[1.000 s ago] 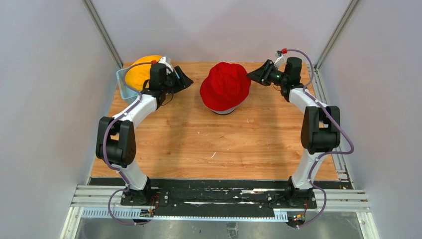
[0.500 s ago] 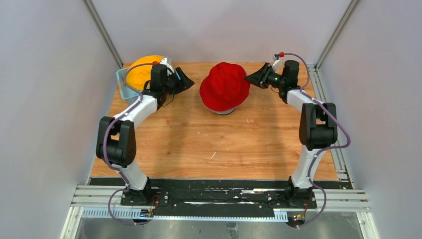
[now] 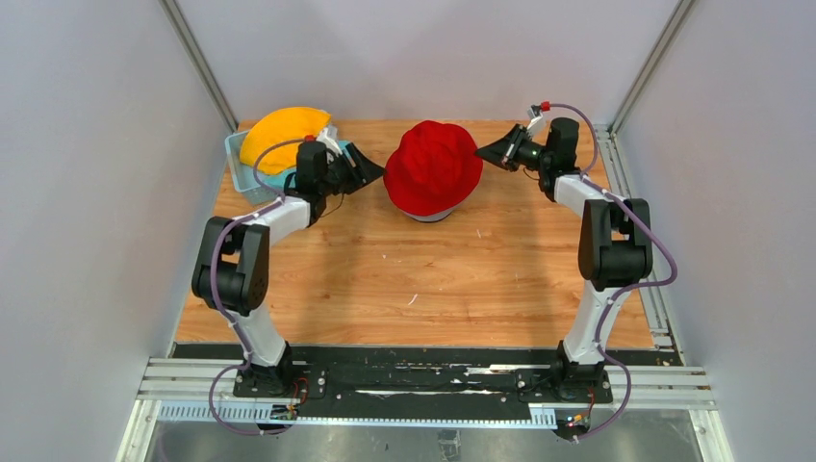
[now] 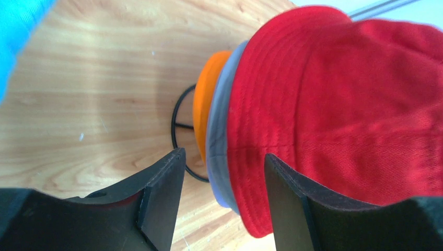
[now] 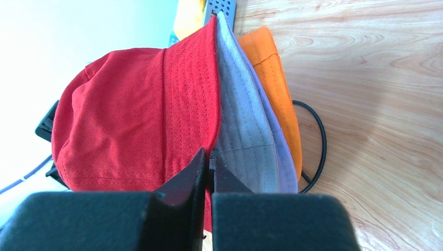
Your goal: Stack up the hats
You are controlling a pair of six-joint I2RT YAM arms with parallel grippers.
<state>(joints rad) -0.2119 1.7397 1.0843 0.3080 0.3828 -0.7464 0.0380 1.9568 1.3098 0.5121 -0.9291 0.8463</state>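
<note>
Table [image 3: 385, 279]: red hat [image 3: 435, 168] in right gripper [image 3: 482, 152]

— How many hats do you count?
— Six: one red hat [image 3: 433, 168], one grey hat [image 5: 243, 130], one purple hat, one orange hat [image 5: 271, 78], one yellow hat [image 3: 279, 130], one teal hat [image 3: 272, 179].
— And besides those?
— One blue basket [image 3: 234, 154], one black wire stand [image 5: 319, 141].

A robot lab cell: plain grey panel walls [image 3: 87, 192], aluminium frame rails [image 3: 664, 383] and a wooden tabletop [image 3: 433, 289].
</note>
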